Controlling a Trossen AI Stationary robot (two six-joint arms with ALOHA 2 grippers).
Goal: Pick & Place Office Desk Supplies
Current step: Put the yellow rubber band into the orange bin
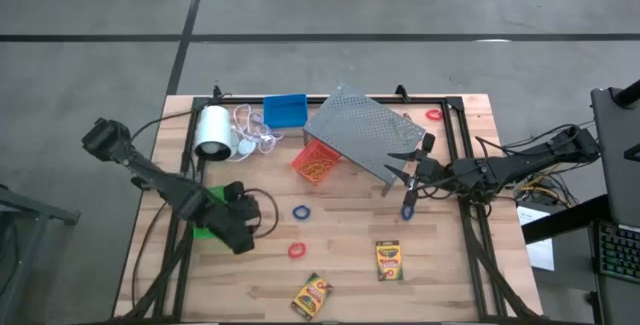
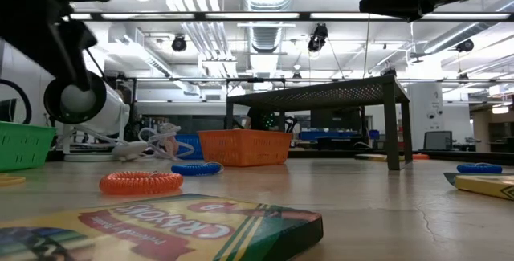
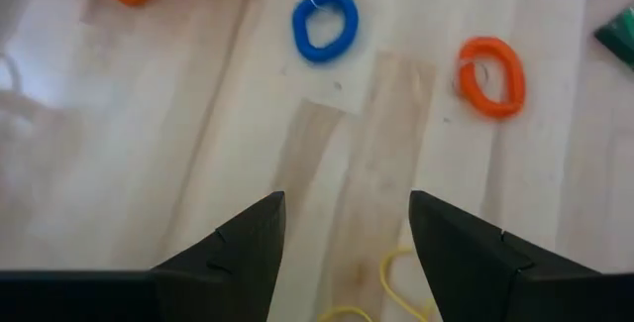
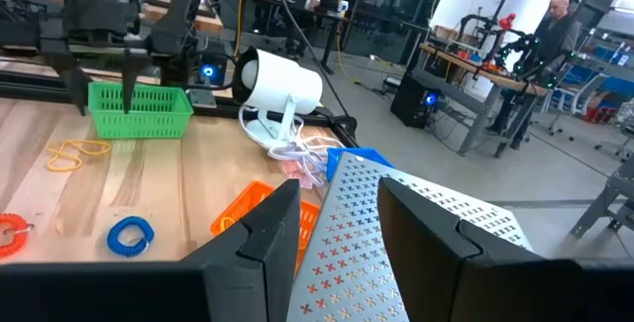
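While the left gripper hangs open over a yellow band, it hides most of the green bin. Right gripper is parted at the rack edge, holding nothing. Blue bin is to the right of the white roll; the orange bin sits half under the rack. Nearest crayon box reads "CRAYOLA"; the other box has unreadable print. Blue ring and red ring lie loose mid-table.
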